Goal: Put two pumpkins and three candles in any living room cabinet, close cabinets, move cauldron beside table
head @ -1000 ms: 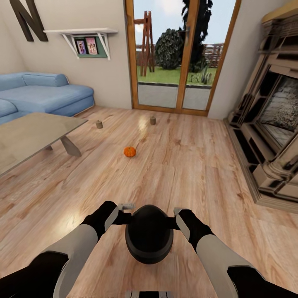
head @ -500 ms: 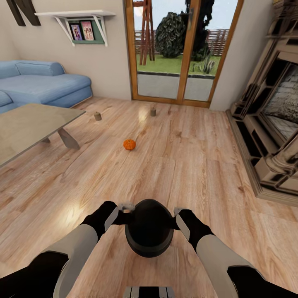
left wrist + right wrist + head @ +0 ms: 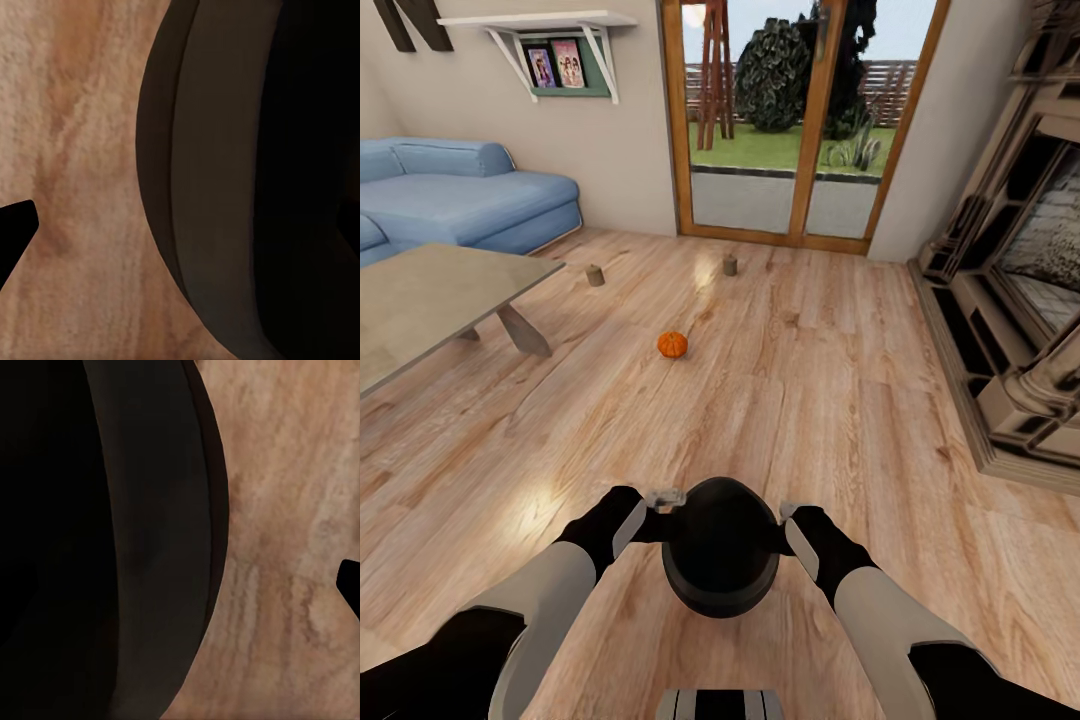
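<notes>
Cauldron [image 3: 720, 560] is pinched at its rim between left pincer [image 3: 663, 497] and right pincer [image 3: 788, 510], both closed on it, above the floor [image 3: 810, 400]. Risk: uneven arm motion loosens one grip and it drops. Pumpkin [image 3: 673, 344] lies ahead; surface [image 3: 430, 300] at left.

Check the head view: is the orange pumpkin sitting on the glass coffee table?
No, the pumpkin rests on the wooden floor, apart from the table.
</notes>
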